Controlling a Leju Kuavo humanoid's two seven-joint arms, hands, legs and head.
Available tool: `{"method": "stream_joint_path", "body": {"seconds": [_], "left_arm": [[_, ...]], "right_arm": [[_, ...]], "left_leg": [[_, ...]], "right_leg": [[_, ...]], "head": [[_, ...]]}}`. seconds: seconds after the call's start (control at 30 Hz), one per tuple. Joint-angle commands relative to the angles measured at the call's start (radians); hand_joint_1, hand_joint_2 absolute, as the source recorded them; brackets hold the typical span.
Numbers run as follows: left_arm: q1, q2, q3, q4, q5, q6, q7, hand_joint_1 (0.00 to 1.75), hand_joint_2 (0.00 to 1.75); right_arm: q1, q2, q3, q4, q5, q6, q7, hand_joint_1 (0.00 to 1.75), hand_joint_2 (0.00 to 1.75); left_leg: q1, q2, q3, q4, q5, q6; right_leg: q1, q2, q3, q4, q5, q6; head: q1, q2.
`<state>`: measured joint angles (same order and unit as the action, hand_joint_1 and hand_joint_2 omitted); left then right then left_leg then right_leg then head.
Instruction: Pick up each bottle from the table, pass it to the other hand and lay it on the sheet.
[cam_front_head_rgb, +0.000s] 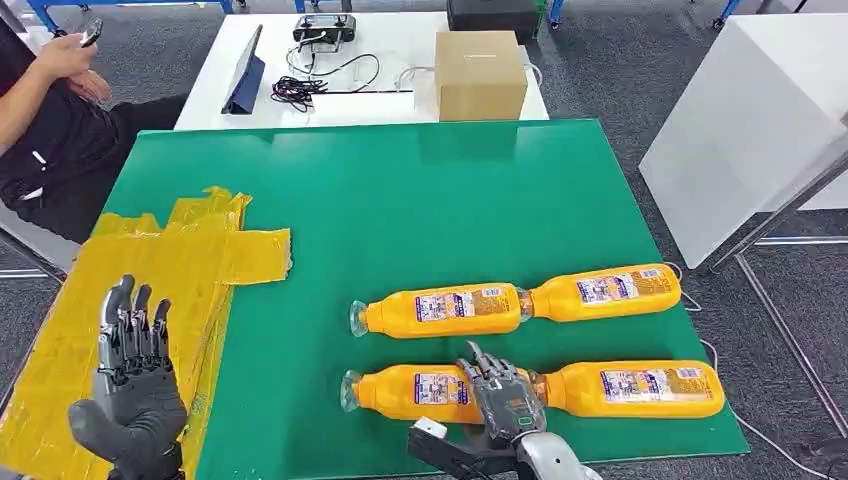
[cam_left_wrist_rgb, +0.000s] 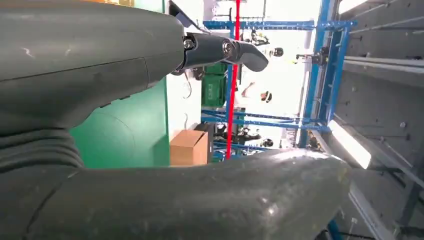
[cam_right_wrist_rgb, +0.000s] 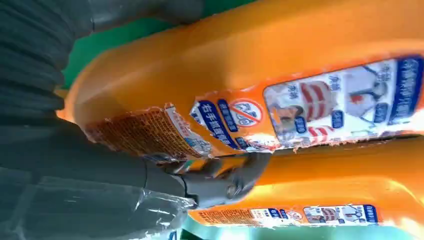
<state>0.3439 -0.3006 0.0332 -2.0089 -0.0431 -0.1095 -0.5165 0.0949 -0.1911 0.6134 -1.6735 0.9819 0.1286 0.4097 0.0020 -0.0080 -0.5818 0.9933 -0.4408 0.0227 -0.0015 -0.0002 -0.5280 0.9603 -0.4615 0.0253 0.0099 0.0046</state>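
Note:
Four orange bottles lie on the green table (cam_front_head_rgb: 400, 200) in two rows. The far row holds one bottle (cam_front_head_rgb: 440, 308) and another (cam_front_head_rgb: 610, 290) end to end. In the near row, my right hand (cam_front_head_rgb: 505, 395) wraps the base end of the left bottle (cam_front_head_rgb: 400, 390), which still lies beside the right bottle (cam_front_head_rgb: 640, 388). Up close, that bottle (cam_right_wrist_rgb: 280, 70) sits against my palm, with my thumb (cam_right_wrist_rgb: 225, 182) on its near side. My left hand (cam_front_head_rgb: 135, 385) hovers open over the yellow sheet (cam_front_head_rgb: 150, 270), fingers spread.
A cardboard box (cam_front_head_rgb: 480, 75), a tablet (cam_front_head_rgb: 245, 75) and cables sit on a white table beyond the green one. A seated person (cam_front_head_rgb: 40, 130) is at the far left. A white block (cam_front_head_rgb: 740, 130) stands to the right.

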Motion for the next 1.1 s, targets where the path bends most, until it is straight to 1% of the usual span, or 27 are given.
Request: {"method": "stream_joint_path", "body": {"seconds": [0.03,0.17,0.27,0.3,0.33,0.4,0.43,0.47,0.5,0.53,0.57,0.6,0.63,0.7,0.77,0.8,0.87,0.9,0.93,1.0,1.03,1.07,1.1], "left_arm": [[-0.022,-0.01,0.04,0.029,0.013,-0.013,-0.001,0.0,0.0],[-0.022,-0.01,0.04,0.029,0.013,-0.013,-0.001,0.0,0.0],[-0.022,-0.01,0.04,0.029,0.013,-0.013,-0.001,0.0,0.0],[-0.022,-0.01,0.04,0.03,0.013,-0.013,-0.001,0.0,0.0],[-0.022,-0.01,0.041,0.031,0.017,-0.015,-0.002,0.0,0.0],[-0.022,-0.011,0.041,0.032,0.018,-0.017,0.0,0.0,0.0],[-0.022,-0.013,0.04,0.032,0.017,-0.015,0.0,0.0,0.0],[-0.022,-0.023,0.044,0.032,0.015,0.0,0.002,0.0,0.0],[-0.024,-0.029,0.045,0.032,0.017,0.008,0.003,0.0,0.0],[-0.024,-0.037,0.042,0.038,0.032,0.02,0.016,0.0,0.0],[-0.022,-0.037,0.034,0.053,0.033,0.023,0.016,0.0,0.0],[-0.024,-0.036,0.024,0.066,0.039,0.026,0.018,0.0,0.0],[-0.028,-0.028,0.006,0.082,0.055,0.031,0.022,0.0,1.75],[-0.033,-0.025,-0.013,0.1,0.053,0.049,0.027,0.0,1.75],[-0.033,-0.025,-0.013,0.1,0.053,0.049,0.027,0.0,1.75],[-0.033,-0.025,-0.013,0.1,0.053,0.049,0.027,0.0,1.75],[-0.032,-0.02,-0.016,0.097,0.055,0.053,0.028,0.0,1.75],[-0.032,-0.018,-0.016,0.095,0.056,0.055,0.028,0.0,1.75],[-0.032,-0.018,-0.016,0.095,0.056,0.055,0.028,0.0,1.75],[-0.032,-0.018,-0.016,0.095,0.056,0.055,0.028,0.0,1.75],[-0.031,-0.014,-0.022,0.095,0.063,0.061,0.039,0.0,1.75],[-0.034,0.017,-0.051,0.109,0.099,0.072,0.061,0.0,1.75],[-0.034,0.031,-0.064,0.119,0.123,0.079,0.063,0.0,1.75]], "right_arm": [[-0.034,-0.002,0.0,0.1,-0.022,0.012,-0.011,1.75,1.75],[-0.034,-0.002,0.0,0.1,-0.022,0.012,-0.011,1.75,1.75],[-0.034,-0.002,0.0,0.1,-0.022,0.012,-0.011,1.75,1.75],[-0.034,-0.001,-0.002,0.098,-0.025,0.009,-0.014,1.75,1.75],[-0.031,0.006,-0.009,0.096,-0.035,-0.004,-0.023,1.75,1.75],[-0.024,0.025,-0.025,0.086,-0.061,-0.04,-0.047,1.75,1.75],[-0.021,0.034,-0.031,0.079,-0.066,-0.056,-0.053,1.75,1.75],[-0.014,0.056,-0.045,0.063,-0.087,-0.107,-0.088,1.75,1.75],[-0.01,0.069,-0.051,0.054,-0.108,-0.132,-0.115,1.75,1.75],[-0.001,0.092,-0.059,0.032,-0.132,-0.187,-0.184,1.75,1.75],[0.014,0.107,-0.061,0.012,-0.173,-0.235,-0.269,1.75,1.75],[0.024,0.128,-0.067,-0.003,-0.254,-0.264,-0.364,1.75,1.75],[0.032,0.161,-0.075,-0.027,-0.33,-0.299,-0.475,1.75,1.75],[0.035,0.183,-0.067,-0.045,-0.338,-0.301,-0.48,1.75,1.75],[0.035,0.183,-0.067,-0.045,-0.338,-0.301,-0.48,1.75,1.75],[0.035,0.183,-0.067,-0.045,-0.338,-0.301,-0.48,1.75,1.75],[0.034,0.181,-0.07,-0.039,-0.338,-0.303,-0.48,1.75,1.75],[0.034,0.179,-0.071,-0.036,-0.338,-0.302,-0.481,1.75,1.75],[0.034,0.179,-0.071,-0.036,-0.338,-0.302,-0.481,1.75,1.75],[0.034,0.179,-0.071,-0.036,-0.338,-0.302,-0.481,1.75,1.75],[0.031,0.176,-0.07,-0.037,-0.373,-0.303,-0.519,1.75,1.75],[0.028,0.194,-0.078,-0.04,-0.392,-0.33,-0.584,1.75,1.75],[0.026,0.203,-0.08,-0.043,-0.408,-0.336,-0.604,1.75,1.75]], "left_leg": [[0.0,0.001,0.002,-0.001,0.0,0.0],[0.001,0.0,0.004,-0.002,0.0,-0.001],[0.0,0.0,0.002,-0.001,0.0,0.0],[0.0,0.001,0.003,-0.001,0.0,-0.001],[0.0,0.0,0.003,-0.001,0.0,-0.001],[0.001,0.001,0.006,-0.002,-0.001,-0.001],[0.0,0.0,0.002,-0.001,0.0,-0.001],[0.001,0.0,0.004,-0.001,0.0,-0.001],[0.0,0.0,0.003,-0.001,0.0,-0.001],[0.0,0.0,0.002,-0.001,0.0,-0.001],[0.001,0.0,0.003,-0.001,-0.001,-0.001],[0.0,0.0,0.002,-0.001,0.0,-0.001],[0.0,0.0,0.001,-0.001,0.0,-0.001],[0.0,0.0,0.002,-0.001,0.0,-0.001],[0.0,0.0,0.001,-0.001,0.0,-0.001],[0.001,0.0,0.003,-0.001,-0.001,-0.001],[0.001,-0.001,0.001,-0.001,0.0,-0.001],[0.002,0.0,0.006,-0.001,-0.001,-0.002],[0.001,0.0,0.002,-0.001,0.0,-0.001],[0.001,0.001,0.003,-0.001,-0.001,-0.001],[0.001,0.0,0.002,-0.001,-0.001,-0.001],[0.002,0.001,0.006,-0.001,-0.002,-0.002],[0.001,0.0,0.003,-0.001,-0.001,-0.002]], "right_leg": [[0.0,0.0,0.002,-0.002,0.0,0.0],[0.001,0.0,0.005,-0.003,0.0,0.0],[0.0,0.0,0.002,-0.001,0.0,0.0],[0.0,0.0,0.004,-0.002,0.0,0.0],[0.0,0.0,0.003,-0.002,0.0,0.0],[0.001,0.0,0.007,-0.003,0.0,0.0],[0.0,0.0,0.003,-0.001,0.0,0.0],[0.001,0.0,0.005,-0.002,0.0,0.0],[0.0,0.0,0.003,-0.002,0.0,0.0],[0.0,0.0,0.001,-0.001,0.0,0.0],[0.001,0.0,0.004,-0.001,0.0,0.0],[0.0,-0.001,0.002,-0.001,0.0,0.0],[0.0,-0.001,0.001,0.0,0.0,0.0],[0.0,0.0,0.002,-0.001,-0.001,0.0],[0.0,-0.001,0.001,-0.001,0.0,0.0],[0.001,-0.001,0.003,-0.001,-0.001,-0.001],[0.0,-0.001,0.001,-0.001,-0.001,-0.001],[0.001,-0.001,0.007,-0.003,-0.002,0.0],[0.0,0.0,0.002,-0.001,-0.001,-0.001],[0.001,0.0,0.003,-0.002,-0.001,-0.001],[0.0,0.0,0.002,-0.001,-0.001,-0.001],[0.001,0.0,0.007,-0.003,-0.002,-0.001],[0.001,-0.001,0.003,-0.002,-0.001,-0.001]], "head": [[0.0,0.0],[0.0,0.0],[0.0,0.0],[0.0,0.0],[0.0,0.0],[0.0,0.0],[0.0,0.0],[0.0,0.0],[0.0,0.0],[0.0,0.0],[0.0,0.0],[0.0,0.0],[0.001,0.0],[0.0,0.0],[0.0,0.0],[0.0,0.0],[0.0,0.0],[0.0,0.0],[0.0,0.0],[0.0,0.0],[0.0,0.0],[0.0,0.0],[0.0,0.0]]}}
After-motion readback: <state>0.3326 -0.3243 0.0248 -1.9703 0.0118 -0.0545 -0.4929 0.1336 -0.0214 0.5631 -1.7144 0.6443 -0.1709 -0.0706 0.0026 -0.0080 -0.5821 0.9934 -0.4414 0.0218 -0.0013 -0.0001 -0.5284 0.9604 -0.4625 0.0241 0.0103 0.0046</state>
